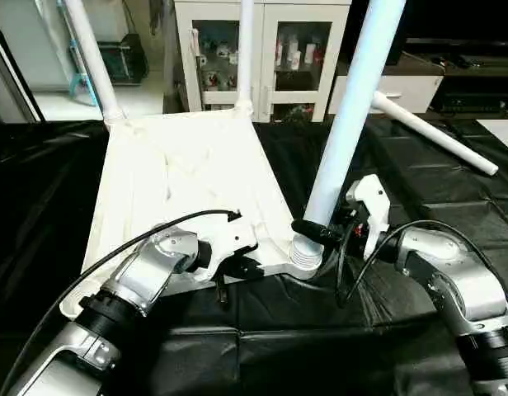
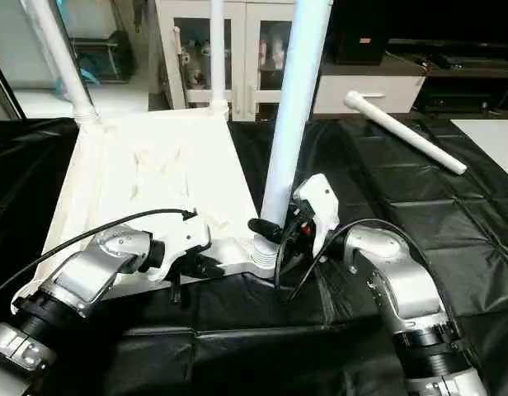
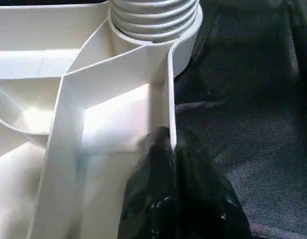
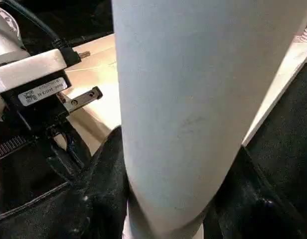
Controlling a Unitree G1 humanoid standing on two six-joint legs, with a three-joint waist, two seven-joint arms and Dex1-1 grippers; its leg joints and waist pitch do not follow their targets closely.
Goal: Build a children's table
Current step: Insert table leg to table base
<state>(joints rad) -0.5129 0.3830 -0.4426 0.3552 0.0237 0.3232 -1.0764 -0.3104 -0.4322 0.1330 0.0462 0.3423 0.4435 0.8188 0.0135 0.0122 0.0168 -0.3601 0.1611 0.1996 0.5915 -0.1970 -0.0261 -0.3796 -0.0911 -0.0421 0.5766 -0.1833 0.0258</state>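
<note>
Two grippers are being seen at the near edge of one upturned white tabletop (image 1: pixel 188 177): the left gripper (image 3: pixel 172 149) is being kept pinched shut on the tabletop's thin near rim, while the right gripper (image 1: pixel 320 231) is being held closed around the base of one upright leg (image 1: pixel 353 107), just above the near right corner socket (image 1: pixel 306 256). Four legs are being counted in all, three standing in corner sockets and one loose leg (image 1: pixel 435 134) lying on the black-covered work table (image 1: pixel 419 190) to the right, well apart from the tabletop.
</note>
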